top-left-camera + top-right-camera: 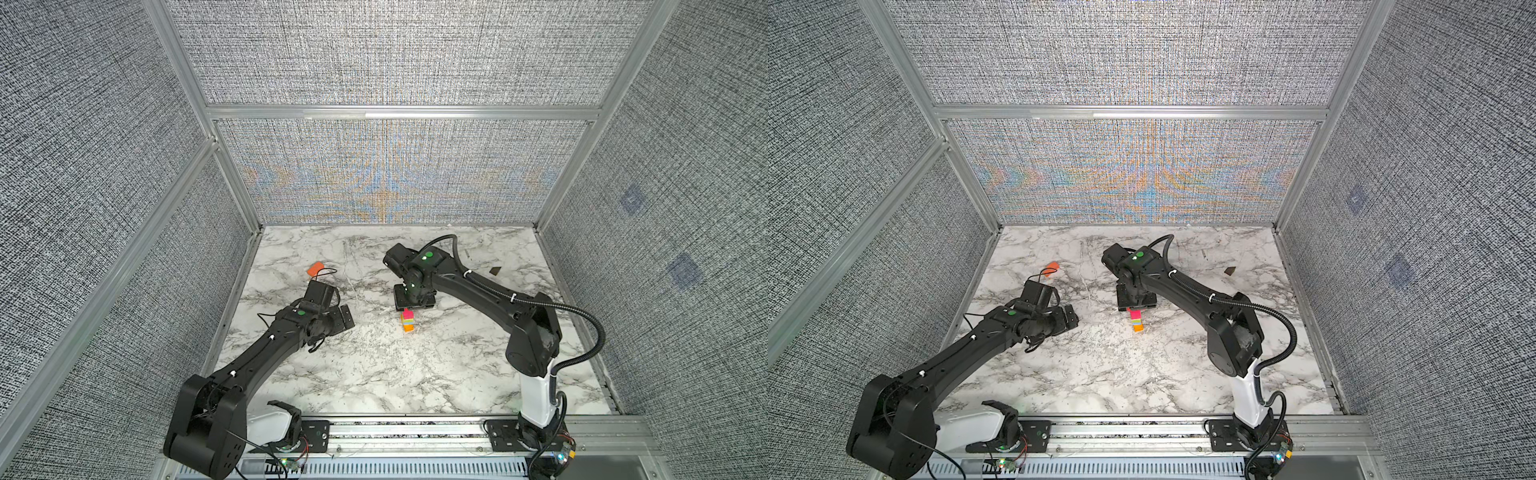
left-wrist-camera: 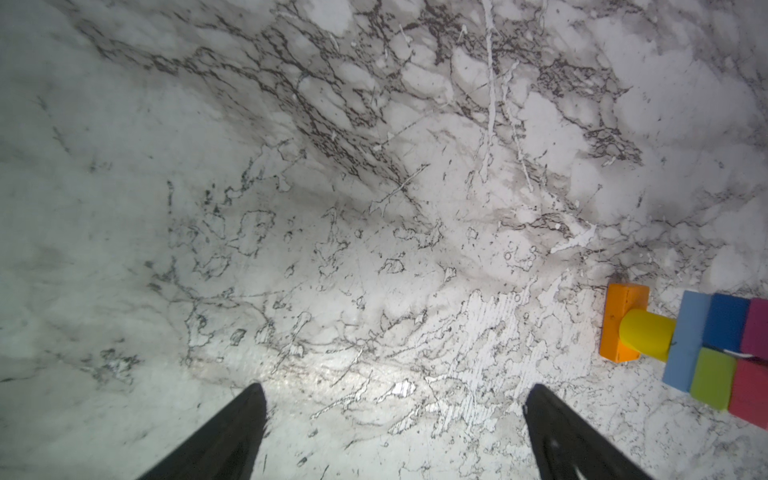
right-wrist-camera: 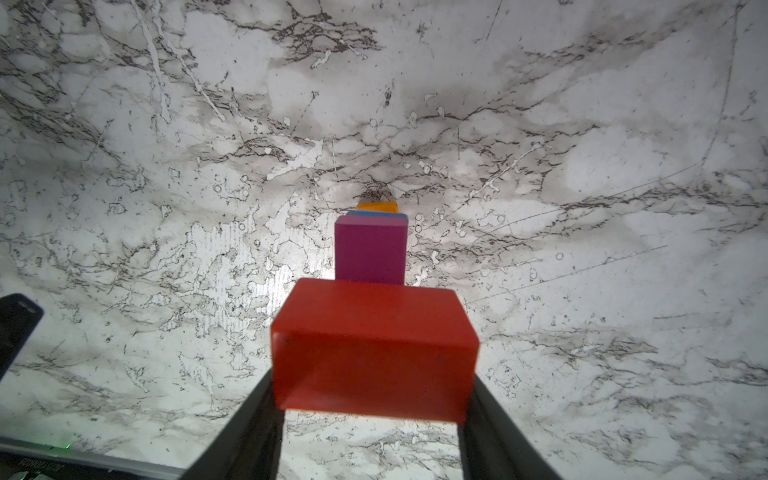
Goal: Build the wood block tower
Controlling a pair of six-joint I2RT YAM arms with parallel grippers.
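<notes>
Atop the tower [image 1: 407,322], the right gripper [image 3: 372,397] clamps the red block [image 3: 374,336].
The tower stands mid-way across the table [image 1: 374,374], directly under that gripper; the left gripper [image 2: 397,388] gapes wide, empty, to its left.

I find a lab test cell: fabric panels [image 1: 395,54] in an aluminium frame [image 1: 399,112] enclose a marble-print table [image 1: 374,374], with robot arms [image 1: 469,286] bolted to a front rail [image 1: 415,432].

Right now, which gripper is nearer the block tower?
Right. The right gripper sits atop the tower, clamping its red block; the left gripper hangs open, well apart on the tower's left.
</notes>
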